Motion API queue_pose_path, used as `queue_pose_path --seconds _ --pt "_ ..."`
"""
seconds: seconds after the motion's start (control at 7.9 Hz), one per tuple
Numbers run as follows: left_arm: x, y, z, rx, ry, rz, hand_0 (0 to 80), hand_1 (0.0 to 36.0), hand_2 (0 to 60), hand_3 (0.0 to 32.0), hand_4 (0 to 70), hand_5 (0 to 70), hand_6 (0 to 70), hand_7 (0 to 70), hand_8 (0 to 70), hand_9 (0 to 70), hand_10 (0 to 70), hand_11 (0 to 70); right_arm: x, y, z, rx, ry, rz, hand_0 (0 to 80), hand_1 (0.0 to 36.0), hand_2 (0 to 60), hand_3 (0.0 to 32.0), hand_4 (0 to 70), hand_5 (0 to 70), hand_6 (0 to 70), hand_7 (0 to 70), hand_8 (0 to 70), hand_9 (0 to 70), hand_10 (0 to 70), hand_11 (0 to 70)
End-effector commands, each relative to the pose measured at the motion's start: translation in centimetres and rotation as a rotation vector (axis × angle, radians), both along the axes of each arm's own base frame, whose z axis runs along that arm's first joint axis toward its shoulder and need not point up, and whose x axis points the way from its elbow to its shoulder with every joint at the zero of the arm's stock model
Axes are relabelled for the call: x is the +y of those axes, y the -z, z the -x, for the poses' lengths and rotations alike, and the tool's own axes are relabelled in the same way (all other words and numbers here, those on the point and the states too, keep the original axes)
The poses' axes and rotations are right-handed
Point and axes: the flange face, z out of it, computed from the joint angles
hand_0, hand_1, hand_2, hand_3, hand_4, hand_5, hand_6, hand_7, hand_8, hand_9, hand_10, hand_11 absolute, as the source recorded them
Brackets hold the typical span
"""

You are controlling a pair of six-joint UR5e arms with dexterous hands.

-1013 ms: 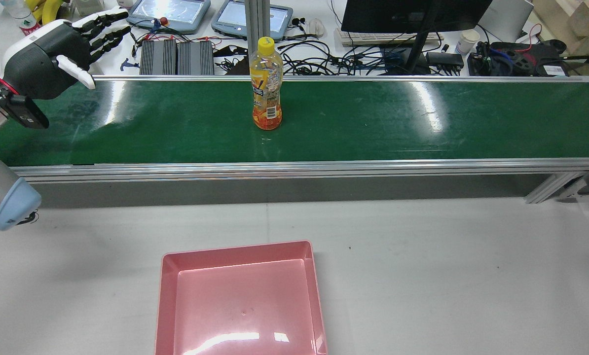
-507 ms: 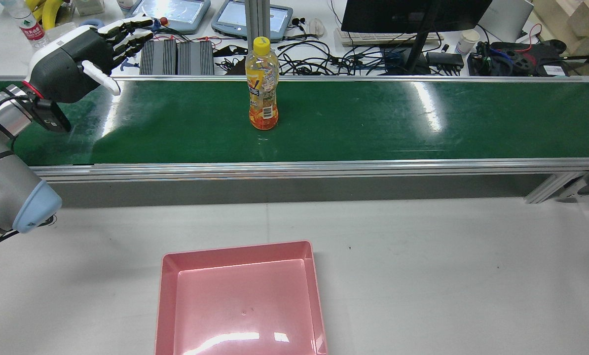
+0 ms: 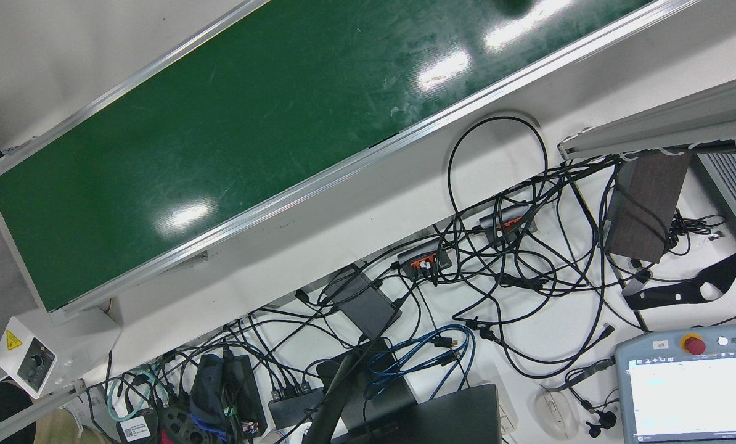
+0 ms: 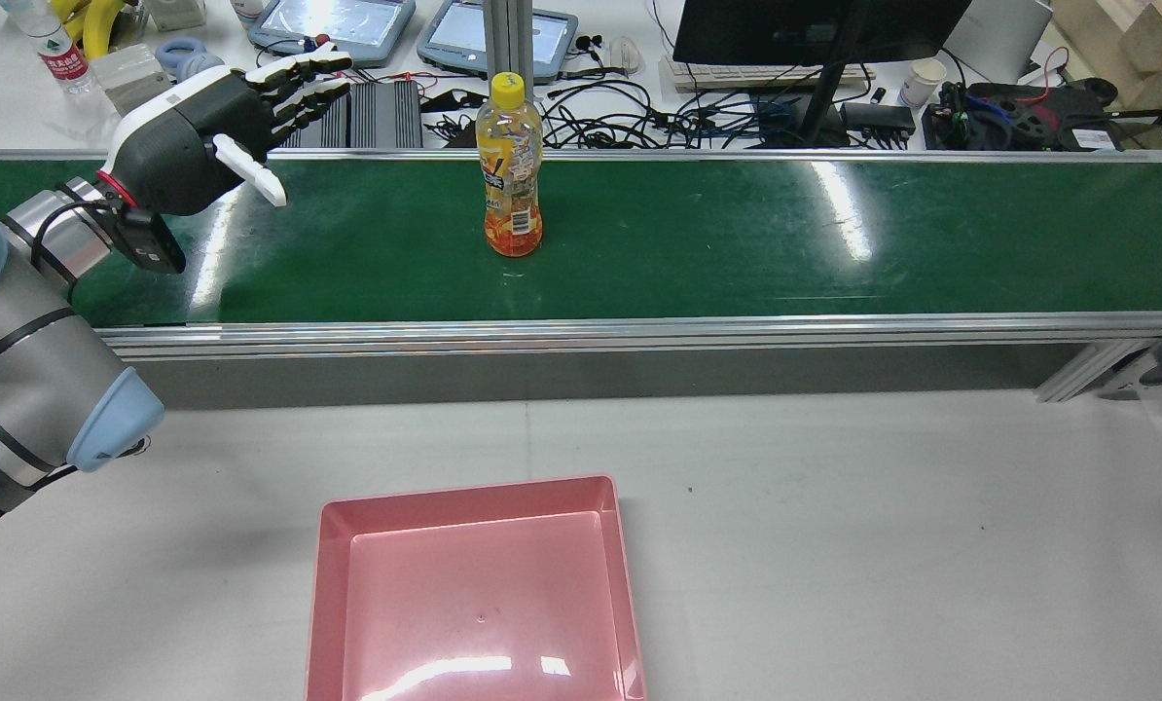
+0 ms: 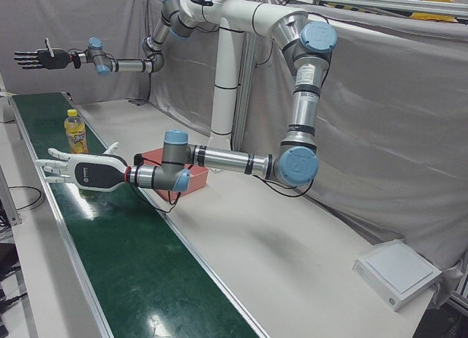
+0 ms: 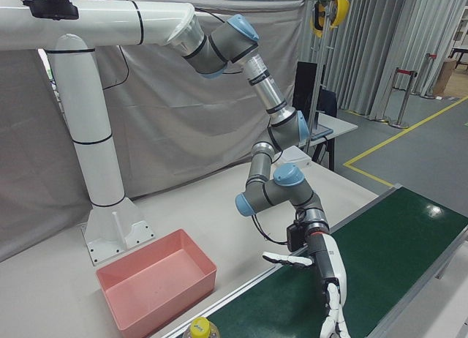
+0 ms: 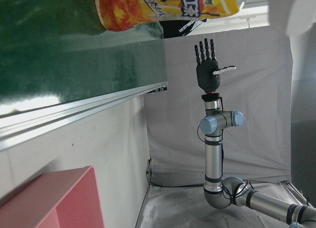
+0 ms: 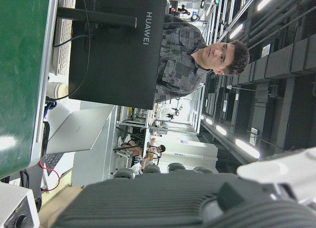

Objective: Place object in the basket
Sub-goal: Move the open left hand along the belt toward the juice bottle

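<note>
An orange-drink bottle with a yellow cap stands upright on the green conveyor belt. My left hand hovers over the belt's left part, open, fingers stretched toward the bottle and well short of it. The left-front view shows the same hand level with the bottle. My right hand is raised high at the belt's far end, open and empty; the left hand view also shows this right hand. The pink basket sits empty on the white table in front of the belt.
Behind the belt a desk carries a monitor, tablets, power bricks and tangled cables. White tabletop lies between belt and basket. The belt has raised aluminium rails. A person shows in the right hand view.
My left hand has swung right along the belt toward the bottle, its arm coming further into view. The bottle has drifted slightly left.
</note>
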Motion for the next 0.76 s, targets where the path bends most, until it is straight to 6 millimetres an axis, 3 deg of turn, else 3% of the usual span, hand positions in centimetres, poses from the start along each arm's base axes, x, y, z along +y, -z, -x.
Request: queue_pose_path --seconds 0.0,0.25,0.38,0.63 --pt "0.0 3.0 -1.9 0.025 -0.024 -0.024 65.2 4.1 0.0 1.8 13.9 16.1 0.0 1.7 7.9 10.5 1.5 3.8 0.0 0.0 -0.1 0.0 -0.001 0.0 0.0 0.0 0.0 0.0 0.0 0.0 0.0 0.0 0.0 0.0 0.0 0.0" --pt "0.3 4.1 -1.2 0.021 -0.022 -0.015 68.8 4.4 0.0 2.4 13.8 15.7 0.0 1.6 7.6 10.1 1.2 3.4 0.0 0.1 -0.1 0.0 -0.001 -0.001 0.0 0.0 0.0 0.0 0.0 0.0 0.0 0.0 0.0 0.0 0.0 0.0" --pt "1.7 6.7 -0.4 0.02 -0.018 -0.023 65.0 4.1 0.0 2.2 13.6 15.5 0.0 1.8 7.6 10.3 1.7 4.0 0.0 0.1 -0.1 0.0 -0.001 -0.001 0.0 0.0 0.0 0.0 0.0 0.0 0.0 0.0 0.0 0.0 0.0 0.0" --pt "1.9 6.2 -0.9 0.021 -0.004 -0.011 63.1 3.6 0.0 1.6 13.4 16.4 0.0 1.7 8.0 10.7 2.2 4.8 0.0 0.1 -0.1 0.0 -0.001 -0.001 0.0 0.0 0.0 0.0 0.0 0.0 0.0 0.0 0.0 0.0 0.0 0.0"
